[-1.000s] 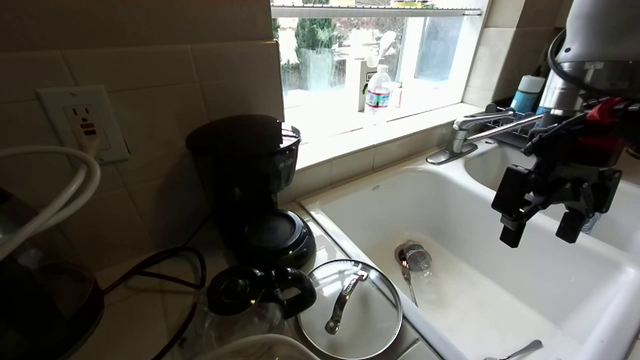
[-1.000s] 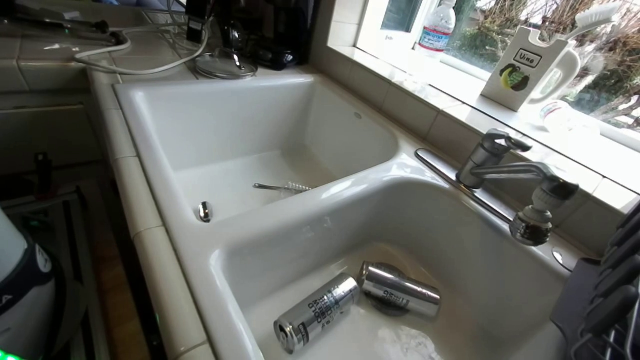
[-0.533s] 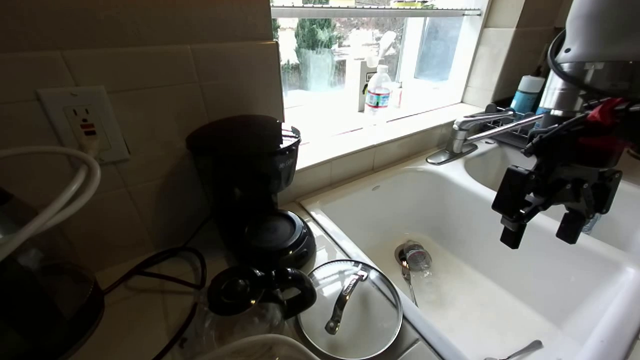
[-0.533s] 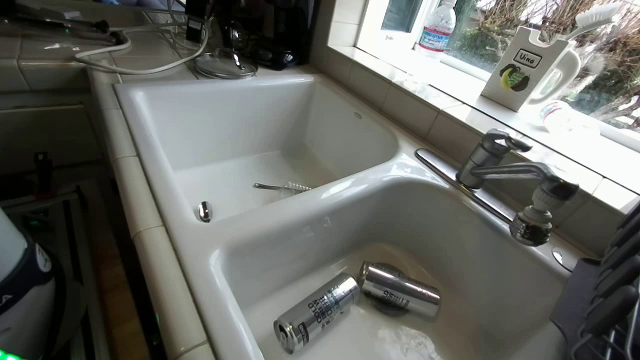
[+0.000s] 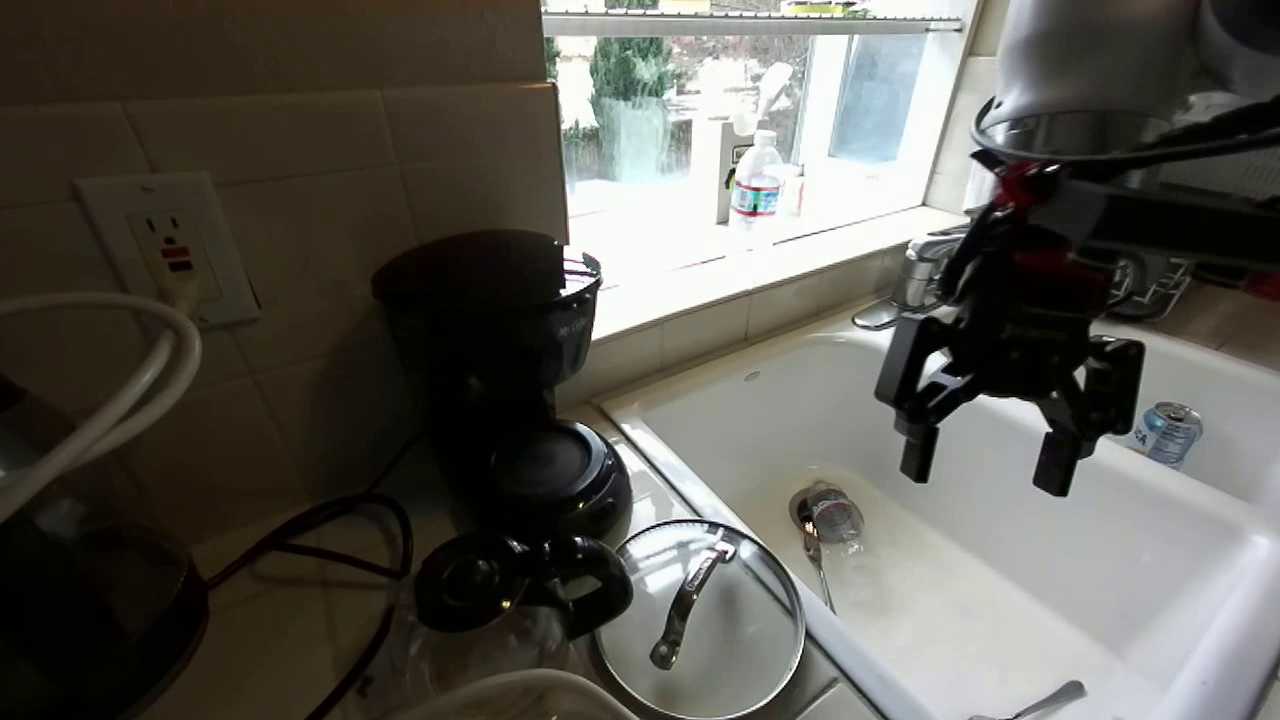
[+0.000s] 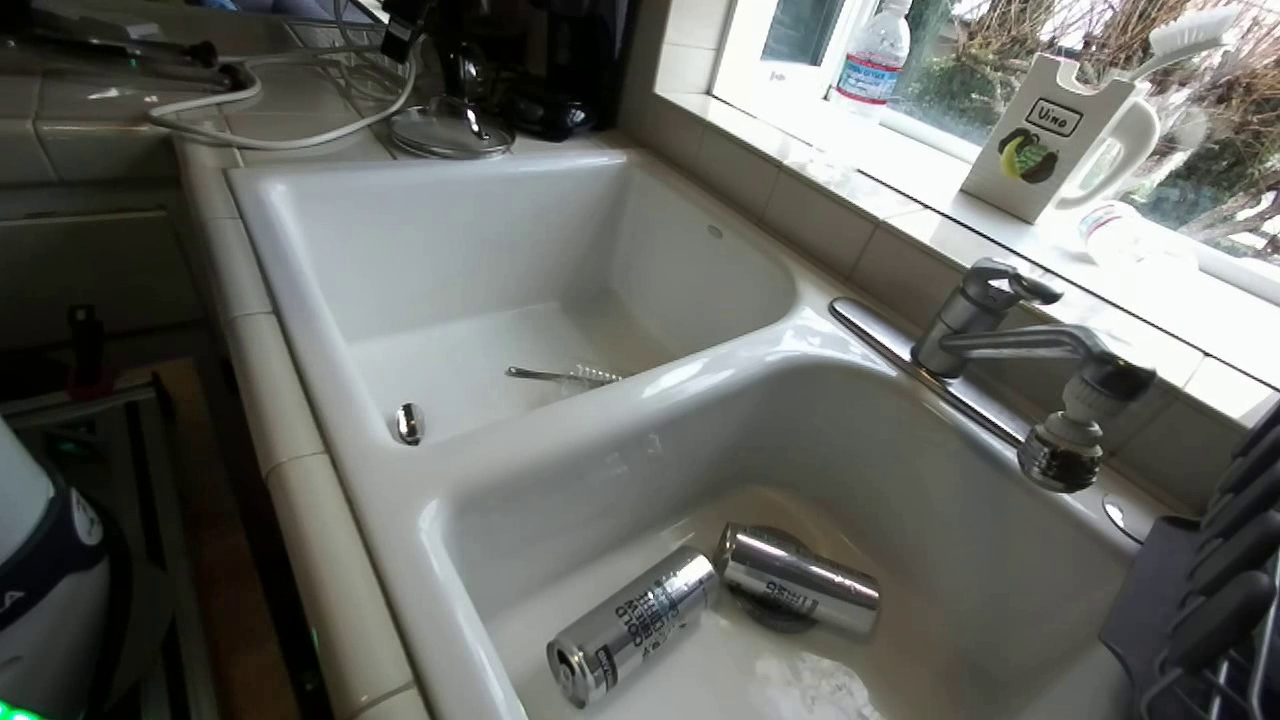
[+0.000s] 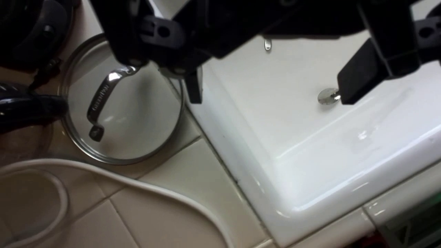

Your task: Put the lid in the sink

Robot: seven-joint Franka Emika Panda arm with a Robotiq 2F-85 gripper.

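Observation:
The lid (image 5: 745, 640) is round clear glass with a metal rim and an arched shiny metal handle (image 5: 690, 605). It lies flat on the tiled counter, beside the sink's edge and touching or close to the carafe. The lid also shows in an exterior view (image 6: 450, 140) and at the left of the wrist view (image 7: 148, 120). The sink (image 5: 940, 610) is a white basin right of the lid; it also shows in an exterior view (image 6: 460, 250). My gripper (image 5: 985, 470) is open and empty above the sink. In the wrist view its fingers (image 7: 195, 91) stand wide apart.
A black coffee maker (image 5: 550, 480) and a glass carafe (image 5: 475, 590) stand beside the lid. A white cable (image 7: 172, 196) lies on the counter. The faucet (image 5: 912, 270) stands behind the sink. A spoon (image 5: 1050, 695) lies in it. Cans (image 6: 640, 625) lie in the adjoining basin.
My open gripper has moved left in an exterior view, toward the lid's side, and turned a little. The lid has not moved.

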